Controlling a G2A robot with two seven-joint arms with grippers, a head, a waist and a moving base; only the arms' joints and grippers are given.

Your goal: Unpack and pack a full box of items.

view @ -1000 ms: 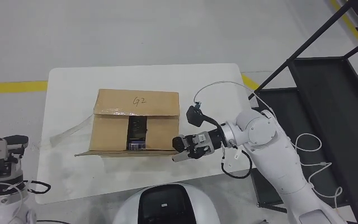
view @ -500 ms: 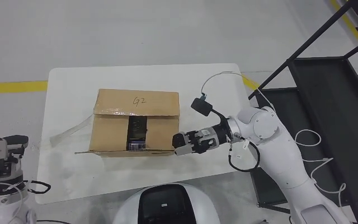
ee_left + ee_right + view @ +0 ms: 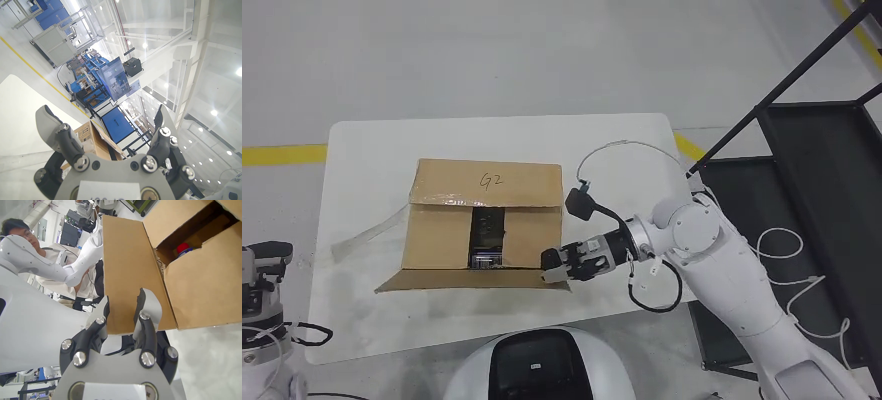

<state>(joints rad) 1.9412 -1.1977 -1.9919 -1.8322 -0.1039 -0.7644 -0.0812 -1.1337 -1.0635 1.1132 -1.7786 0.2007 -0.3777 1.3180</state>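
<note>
A brown cardboard box sits in the middle of the white table. Its top flaps stand parted by a gap where dark items show. In the right wrist view a red-capped can lies inside. My right gripper is at the box's near right corner, closing on the end of the near flap, with one finger on each side of the cardboard. That flap is tilted outward toward me. My left gripper hangs off the table's near left corner, open, pointing up with nothing in it.
A strip of clear tape trails from the box's left side across the table. A black metal rack stands close to the table's right edge. Bare tabletop lies left of and behind the box.
My right gripper has shifted left along the box's near edge onto the near flap. The flap has swung out and lower toward me. The left arm has not moved.
</note>
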